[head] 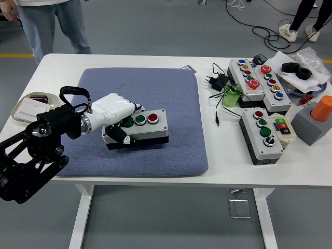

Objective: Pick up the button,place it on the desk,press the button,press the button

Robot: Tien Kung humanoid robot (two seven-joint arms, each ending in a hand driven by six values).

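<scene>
1. Your left hand (115, 110) was clamped on the left end of the button box (139, 128), thumb down its front face.
2. The box was held just above the blue mat (171, 104), near its middle. You needed to lower it flat before loosening the fingers.
3. Beyond, the other button boxes (262, 135) lay well apart on the white table (218, 166).

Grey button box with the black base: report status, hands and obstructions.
Left hand shut on grey button box with black base, over blue pad. Right hand not in view. Pad around box bare; other button boxes far right.
</scene>
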